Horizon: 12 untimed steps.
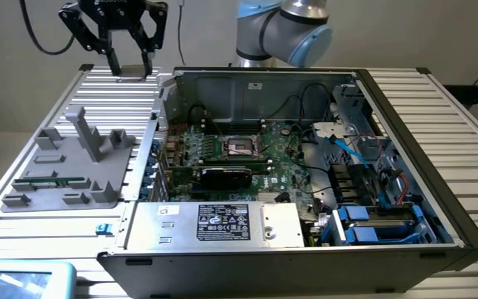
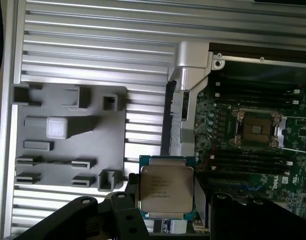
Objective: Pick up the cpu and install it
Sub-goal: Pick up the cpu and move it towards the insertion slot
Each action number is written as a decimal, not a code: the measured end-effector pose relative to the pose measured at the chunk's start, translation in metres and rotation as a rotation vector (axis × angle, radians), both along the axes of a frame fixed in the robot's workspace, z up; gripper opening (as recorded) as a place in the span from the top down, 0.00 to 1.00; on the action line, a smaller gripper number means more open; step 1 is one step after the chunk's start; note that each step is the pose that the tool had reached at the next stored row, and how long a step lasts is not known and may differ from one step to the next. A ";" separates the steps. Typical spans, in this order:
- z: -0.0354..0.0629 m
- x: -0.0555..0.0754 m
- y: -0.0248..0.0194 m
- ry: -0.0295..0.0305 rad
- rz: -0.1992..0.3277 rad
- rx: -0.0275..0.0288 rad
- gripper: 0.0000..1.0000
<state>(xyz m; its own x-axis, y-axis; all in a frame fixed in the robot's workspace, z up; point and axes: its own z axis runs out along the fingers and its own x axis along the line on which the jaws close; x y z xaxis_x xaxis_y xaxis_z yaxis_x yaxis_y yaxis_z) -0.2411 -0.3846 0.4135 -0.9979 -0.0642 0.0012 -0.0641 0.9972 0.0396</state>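
Your claw point(image 1: 129, 66) is clamped on the cpu point(image 2: 166, 187), held flat with its silver lid up, the square's edges parallel to the desk point(image 1: 463, 143) ribs.

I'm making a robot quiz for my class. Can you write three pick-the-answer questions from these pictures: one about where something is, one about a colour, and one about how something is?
1. Where is the cpu? A on the floor; B gripped in the hand, up in the air; C under a cup.
2. What colour is the cpu's top? A red; B blue; C silver.
3. How is the computer case? A open; B shut with a cover; C upside down.

Answers: B, the hand clamps it in mid-air. C, its metal top shines silver. A, the green board inside shows.
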 end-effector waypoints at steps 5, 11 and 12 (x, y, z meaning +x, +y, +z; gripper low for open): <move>-0.0002 0.021 0.0000 -0.0002 0.001 -0.0001 0.47; -0.0004 0.046 0.0000 -0.0006 0.002 0.0000 0.47; -0.0003 0.050 0.0000 -0.0007 0.002 -0.0001 0.47</move>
<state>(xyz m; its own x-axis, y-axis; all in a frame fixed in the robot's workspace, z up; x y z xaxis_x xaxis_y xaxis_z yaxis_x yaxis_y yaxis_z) -0.1911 -0.3846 0.4131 -0.9978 -0.0664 0.0005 -0.0664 0.9970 0.0395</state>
